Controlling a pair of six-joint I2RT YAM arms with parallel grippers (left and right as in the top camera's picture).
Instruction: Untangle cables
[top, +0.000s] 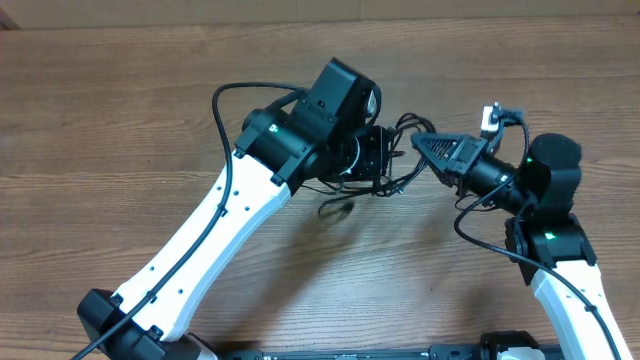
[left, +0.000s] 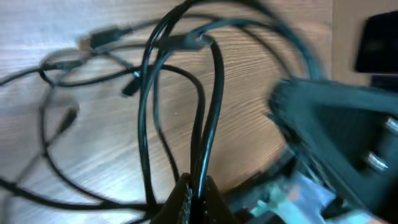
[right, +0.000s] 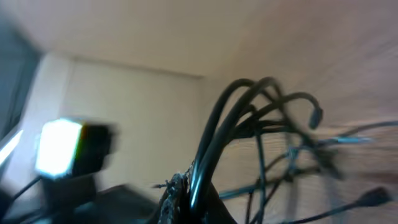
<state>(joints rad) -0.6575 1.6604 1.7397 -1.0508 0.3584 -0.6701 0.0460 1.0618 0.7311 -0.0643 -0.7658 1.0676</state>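
A tangle of thin black cables (top: 400, 165) hangs between my two grippers above the wooden table. My left gripper (top: 385, 155) is shut on a bunch of strands; in the left wrist view the cables (left: 205, 118) rise from its jaws (left: 198, 198) in loops, with small plugs (left: 102, 38) hanging above the wood. My right gripper (top: 420, 145) is shut on the other side of the tangle; in the right wrist view the cables (right: 242, 118) arch up from its jaws (right: 194, 194), with a plug (right: 316, 116) dangling.
A loose loop of cable (top: 338, 207) hangs in the air by the left gripper. The wooden table (top: 120, 130) stretches to both sides. The right arm's body (left: 336, 130) shows blurred in the left wrist view.
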